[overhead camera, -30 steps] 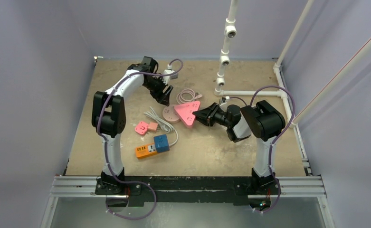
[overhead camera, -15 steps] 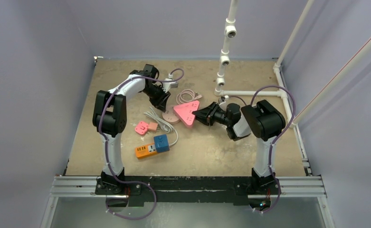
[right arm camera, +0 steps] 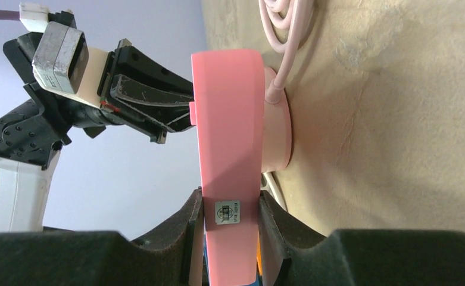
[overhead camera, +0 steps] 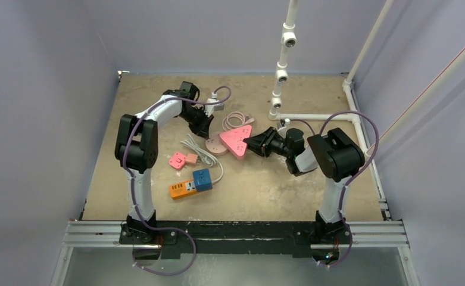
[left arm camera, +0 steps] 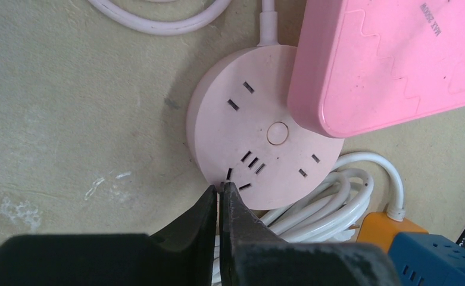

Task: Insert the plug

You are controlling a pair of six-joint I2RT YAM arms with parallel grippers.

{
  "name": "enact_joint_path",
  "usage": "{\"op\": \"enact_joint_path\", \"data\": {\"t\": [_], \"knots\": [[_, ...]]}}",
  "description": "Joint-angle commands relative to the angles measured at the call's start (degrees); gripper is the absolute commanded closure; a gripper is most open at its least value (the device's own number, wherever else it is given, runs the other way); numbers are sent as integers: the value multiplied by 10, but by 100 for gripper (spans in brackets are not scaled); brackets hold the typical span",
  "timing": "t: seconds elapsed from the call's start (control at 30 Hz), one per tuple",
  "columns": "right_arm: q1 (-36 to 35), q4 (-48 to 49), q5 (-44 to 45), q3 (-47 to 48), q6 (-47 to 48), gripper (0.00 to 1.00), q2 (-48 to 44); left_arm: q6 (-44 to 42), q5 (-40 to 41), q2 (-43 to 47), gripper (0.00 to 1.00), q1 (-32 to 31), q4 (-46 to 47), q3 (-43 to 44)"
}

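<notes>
- Two pincers meet at the middle of the sandy-brown desk (overhead camera: pixel 265 185). The right pincer (right arm camera: pixel 230 205) is clamped on the edge of a bright pink triangular plastic socket block (left arm camera: pixel 384 59). The left pincer (left arm camera: pixel 219 190) is closed on nothing, its tips together at the rim of a pale pink round plastic socket hub (left arm camera: pixel 259 125).
- The block hangs over the hub and covers part of its top. In the right wrist view it stands edge-on, with the hub just beside its far face.
- To do this step well, I judge the block should be squared to one set of the hub's slots, held flat and pushed straight in. The closed left tips can meanwhile steady the rim so the hub does not slide on the desk.
- A tilted push could skid the hub towards the white coiled cable (left arm camera: pixel 325 205) lying against it.
- The plug itself does not show. The block's underside is hidden, so I cannot tell whether prongs sit there or which slots they face.
- Some of the hub's slots are covered by the block, and the top view is too small to show contact.
</notes>
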State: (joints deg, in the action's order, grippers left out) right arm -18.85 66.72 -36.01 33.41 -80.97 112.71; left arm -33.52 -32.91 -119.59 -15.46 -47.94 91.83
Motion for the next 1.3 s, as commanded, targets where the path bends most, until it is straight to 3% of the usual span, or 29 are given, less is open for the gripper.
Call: {"op": "enact_joint_path", "data": {"t": [0.0,0.17,0.33,0.6,1.27], "knots": [[-3,-13,57,-22,-9,100,-46,11,29,13,98,-7,24,-42],[-16,-5,75,-21,-20,100,-71,23,33,18,100,-16,36,-68],[-18,87,51,-25,-40,100,-73,26,44,16,100,-17,38,-72],[-17,43,45,-32,-9,100,-84,29,52,12,100,-17,37,-57],[-24,65,29,-42,4,100,-32,29,64,13,100,-17,36,-53]]}}
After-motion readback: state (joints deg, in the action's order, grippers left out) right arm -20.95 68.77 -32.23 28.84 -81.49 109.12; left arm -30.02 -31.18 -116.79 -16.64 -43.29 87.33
